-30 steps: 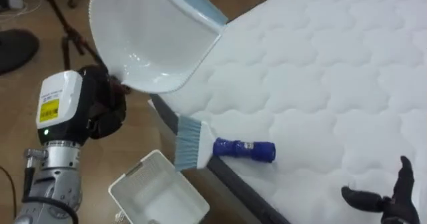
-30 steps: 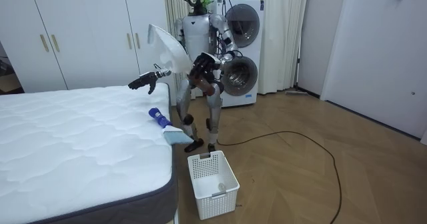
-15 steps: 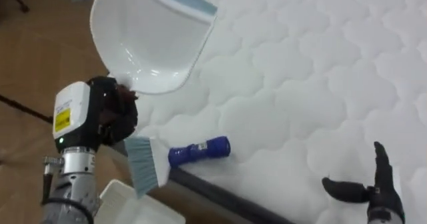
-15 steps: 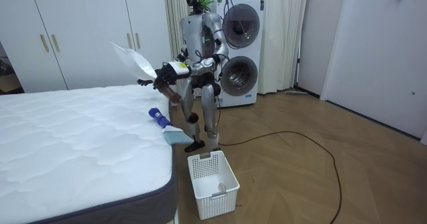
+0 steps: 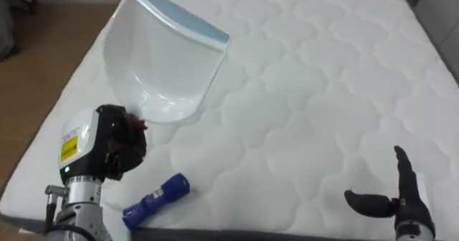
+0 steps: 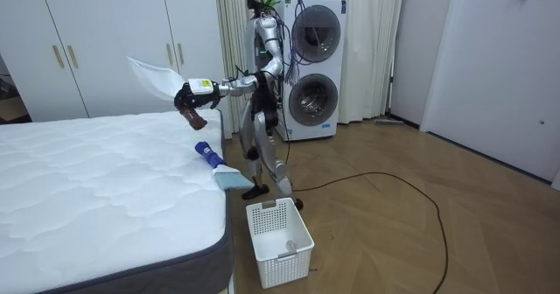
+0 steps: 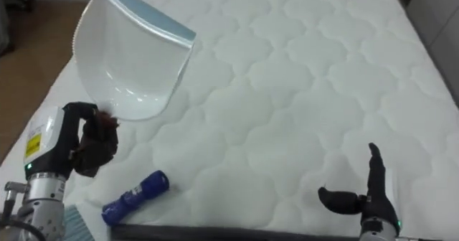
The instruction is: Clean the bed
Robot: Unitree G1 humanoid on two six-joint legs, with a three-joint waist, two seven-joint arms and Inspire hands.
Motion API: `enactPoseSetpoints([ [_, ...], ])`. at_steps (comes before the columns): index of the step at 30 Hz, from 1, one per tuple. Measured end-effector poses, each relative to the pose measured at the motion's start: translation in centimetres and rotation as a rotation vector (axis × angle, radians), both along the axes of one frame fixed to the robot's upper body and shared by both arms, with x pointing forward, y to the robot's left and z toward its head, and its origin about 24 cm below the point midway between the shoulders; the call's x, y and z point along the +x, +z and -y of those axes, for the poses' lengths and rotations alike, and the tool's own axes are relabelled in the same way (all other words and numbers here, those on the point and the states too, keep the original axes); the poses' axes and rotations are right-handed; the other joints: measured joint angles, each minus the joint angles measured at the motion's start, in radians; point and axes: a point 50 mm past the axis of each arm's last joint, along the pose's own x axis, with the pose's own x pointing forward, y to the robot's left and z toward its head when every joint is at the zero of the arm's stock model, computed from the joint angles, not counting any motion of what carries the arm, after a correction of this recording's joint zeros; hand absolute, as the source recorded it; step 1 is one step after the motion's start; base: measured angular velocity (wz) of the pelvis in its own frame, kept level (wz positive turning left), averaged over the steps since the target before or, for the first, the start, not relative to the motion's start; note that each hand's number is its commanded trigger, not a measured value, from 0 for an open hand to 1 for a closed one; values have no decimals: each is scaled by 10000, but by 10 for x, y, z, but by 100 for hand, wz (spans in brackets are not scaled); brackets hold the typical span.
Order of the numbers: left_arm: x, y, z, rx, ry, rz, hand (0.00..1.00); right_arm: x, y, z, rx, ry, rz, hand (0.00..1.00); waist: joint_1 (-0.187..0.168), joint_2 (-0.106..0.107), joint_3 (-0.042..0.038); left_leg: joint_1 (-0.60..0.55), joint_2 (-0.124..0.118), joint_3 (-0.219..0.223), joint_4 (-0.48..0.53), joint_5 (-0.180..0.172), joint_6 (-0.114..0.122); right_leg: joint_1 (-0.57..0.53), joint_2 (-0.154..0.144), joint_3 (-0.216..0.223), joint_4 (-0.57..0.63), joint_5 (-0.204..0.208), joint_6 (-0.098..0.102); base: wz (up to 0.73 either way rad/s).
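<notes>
Left hand: I am keeping my left hand point(image 5: 118, 144) curled round the handle of the dustpan point(image 5: 161, 62).
Dustpan: it is hanging tilted in the air over the left edge of the bed point(image 5: 323, 76), with its blue lip pointing away from me.
Right hand: my right hand point(image 5: 398, 201) is hovering over the near right part of the mattress, fingers straight, thumb spread apart, holding nothing.
Brush: the brush point(image 5: 156, 196) is lying at the bed's near edge, its bristles sticking out over this edge.
Basket: a white basket point(image 6: 278, 241) is standing on the floor beside the bed's corner.
</notes>
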Motion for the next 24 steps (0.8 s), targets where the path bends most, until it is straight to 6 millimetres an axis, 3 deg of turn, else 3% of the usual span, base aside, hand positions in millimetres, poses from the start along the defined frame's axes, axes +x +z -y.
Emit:
enactPoseSetpoints([
  [11, -6, -7, -1, -469, 281, -297, 0, -8, -7, -1, 141, -41, -640, 0, -165, -6, 10, 76, -64, 84, -74, 8, -15, -164, 139, 459, 143, 65, 37, -10],
  [16, -8, -11, -5, -477, 454, -567, 0, -14, -17, -6, 354, -207, -1106, 0, 4, 54, 23, 162, -227, 396, -211, -16, -16, -347, 131, 777, 370, 78, 155, -14],
  [20, -10, -14, -16, -445, 927, -689, 0, -17, -20, -6, 660, -429, -1252, 0, -4, 207, 65, 37, -299, 504, -362, -404, -48, -855, 118, 760, 862, 55, 245, -14],
  [24, -16, -20, -24, -825, 1488, -816, 0, -28, -29, -2, 795, -799, -1775, 0, 57, 155, 44, 17, -320, 525, -353, -409, -35, -814, 105, 762, 800, 163, 276, -3],
])
